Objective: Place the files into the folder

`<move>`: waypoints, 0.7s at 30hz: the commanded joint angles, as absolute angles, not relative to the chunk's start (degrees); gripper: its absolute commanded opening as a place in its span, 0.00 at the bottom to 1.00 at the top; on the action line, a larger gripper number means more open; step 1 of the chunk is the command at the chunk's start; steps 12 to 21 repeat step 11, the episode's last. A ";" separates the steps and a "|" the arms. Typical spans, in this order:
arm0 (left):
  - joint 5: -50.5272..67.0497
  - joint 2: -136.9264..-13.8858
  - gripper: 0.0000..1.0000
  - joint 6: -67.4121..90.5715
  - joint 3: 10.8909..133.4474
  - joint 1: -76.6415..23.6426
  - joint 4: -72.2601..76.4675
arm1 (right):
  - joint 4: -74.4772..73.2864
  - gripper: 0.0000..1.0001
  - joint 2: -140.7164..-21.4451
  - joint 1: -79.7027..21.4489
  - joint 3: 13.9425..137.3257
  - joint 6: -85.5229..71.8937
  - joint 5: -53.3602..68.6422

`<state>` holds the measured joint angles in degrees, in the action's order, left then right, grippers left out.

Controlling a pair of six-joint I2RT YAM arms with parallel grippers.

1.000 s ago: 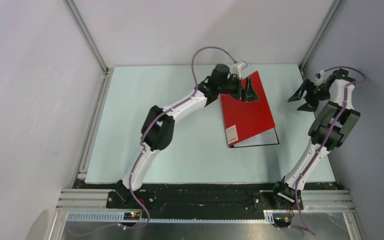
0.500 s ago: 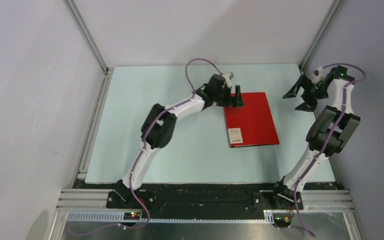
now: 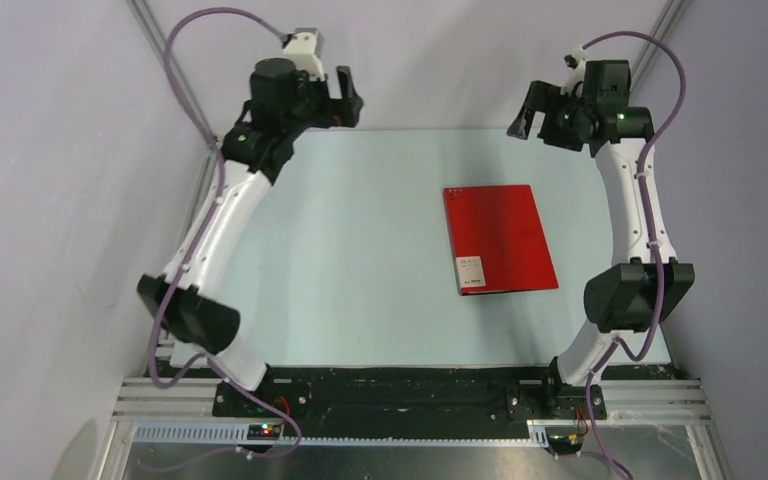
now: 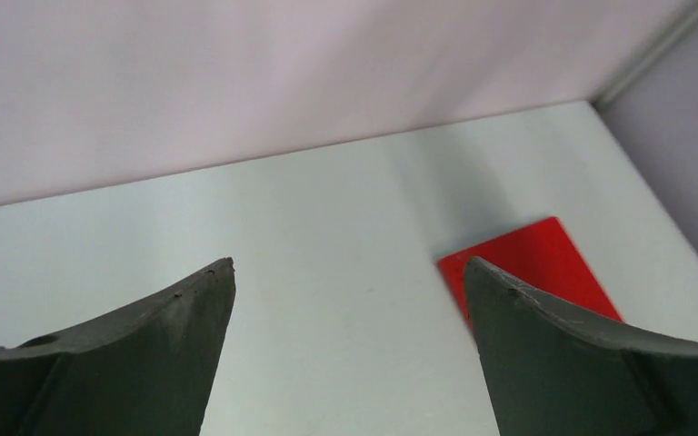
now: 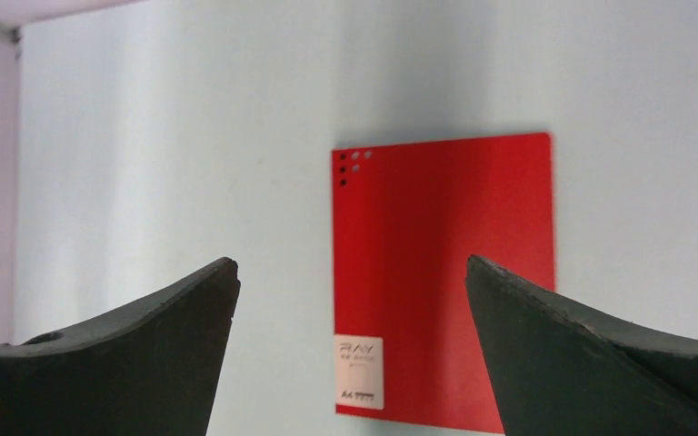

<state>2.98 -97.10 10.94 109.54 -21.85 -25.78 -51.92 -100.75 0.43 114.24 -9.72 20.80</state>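
Observation:
The red folder lies shut and flat on the table, right of centre, its white label at the near left corner. It also shows in the right wrist view and partly in the left wrist view. No paper sheets are in view; the files are hidden. My left gripper is raised high at the far left, open and empty. My right gripper is raised high at the far right, open and empty. Both are well clear of the folder.
The pale table is bounded by white walls and aluminium corner posts. A metal rail runs along the near edge by the arm bases.
The folder cover, propped open a second ago, closed flat. My left gripper left the folder and rose to the far left. My right gripper rose higher too.

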 commanded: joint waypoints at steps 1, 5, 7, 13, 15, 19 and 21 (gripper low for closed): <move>-8.44 -92.25 1.00 5.28 103.69 -20.55 -33.83 | -47.89 0.99 -97.80 -2.32 116.25 -12.53 4.87; -17.60 -88.05 1.00 2.85 98.86 -20.09 -34.14 | -44.41 0.99 -95.43 -2.67 115.49 -11.39 3.95; -20.00 -87.27 1.00 2.13 97.26 -19.66 -34.02 | -42.00 0.99 -94.10 -2.66 113.94 -10.75 4.89; -22.21 -88.05 1.00 3.83 97.56 -17.72 -33.87 | -38.15 0.99 -92.01 -3.51 108.88 -9.15 4.97; -22.21 -88.05 1.00 3.83 97.56 -17.72 -33.87 | -38.15 0.99 -92.01 -3.51 108.88 -9.15 4.97; -22.21 -88.05 1.00 3.83 97.56 -17.72 -33.87 | -38.15 0.99 -92.01 -3.51 108.88 -9.15 4.97; -22.21 -88.05 1.00 3.83 97.56 -17.72 -33.87 | -38.15 0.99 -92.01 -3.51 108.88 -9.15 4.97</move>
